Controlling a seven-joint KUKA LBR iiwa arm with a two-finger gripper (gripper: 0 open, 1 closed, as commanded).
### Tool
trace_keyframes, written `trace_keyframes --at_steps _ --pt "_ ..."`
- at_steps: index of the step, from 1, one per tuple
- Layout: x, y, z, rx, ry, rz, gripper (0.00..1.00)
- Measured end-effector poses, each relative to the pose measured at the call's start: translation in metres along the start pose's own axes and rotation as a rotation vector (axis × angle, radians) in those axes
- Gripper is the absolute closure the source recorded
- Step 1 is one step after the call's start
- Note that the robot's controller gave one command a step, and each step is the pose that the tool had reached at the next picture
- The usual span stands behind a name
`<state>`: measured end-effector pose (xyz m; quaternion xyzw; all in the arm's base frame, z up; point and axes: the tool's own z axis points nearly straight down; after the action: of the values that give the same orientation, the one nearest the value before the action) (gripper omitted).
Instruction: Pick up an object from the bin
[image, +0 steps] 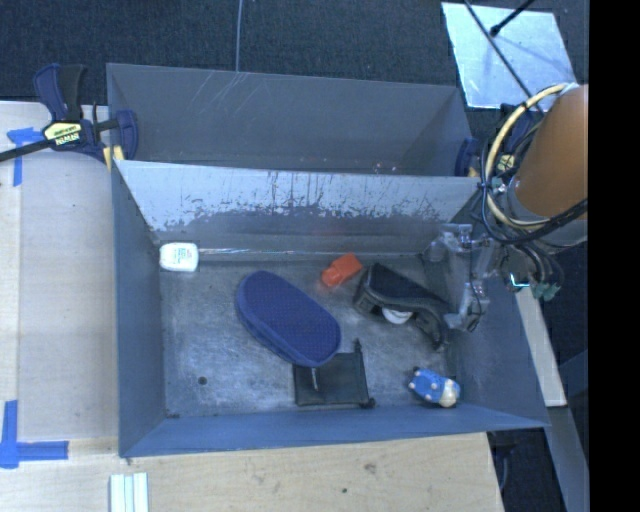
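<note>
Grey metal bin walls frame what you see. Your arm comes in from the right, cut off at the edge. Its jaws stand spread apart by the right wall, just beside the right end of a black curved object with a white patch. You cannot tell what that object is, or whether they touch. An orange piece and a blue-and-yellow toy lie near.

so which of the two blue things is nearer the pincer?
The small blue toy with the yellowish end, at the bin's lower right in the view, close to the pincer. The big blue oval case lies near the middle, farther off.
</note>
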<state>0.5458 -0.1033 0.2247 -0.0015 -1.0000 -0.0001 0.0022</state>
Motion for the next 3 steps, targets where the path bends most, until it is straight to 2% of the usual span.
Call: trace_keyframes --at_steps 1,2,3 --pt "-0.045 0.001 0.104 0.0 0.0 0.007 0.0" --pt "-0.045 -0.015 0.157 -0.002 0.01 -0.024 0.0" --pt "-0.046 -0.015 0.153 0.001 0.006 -0.026 1.0"
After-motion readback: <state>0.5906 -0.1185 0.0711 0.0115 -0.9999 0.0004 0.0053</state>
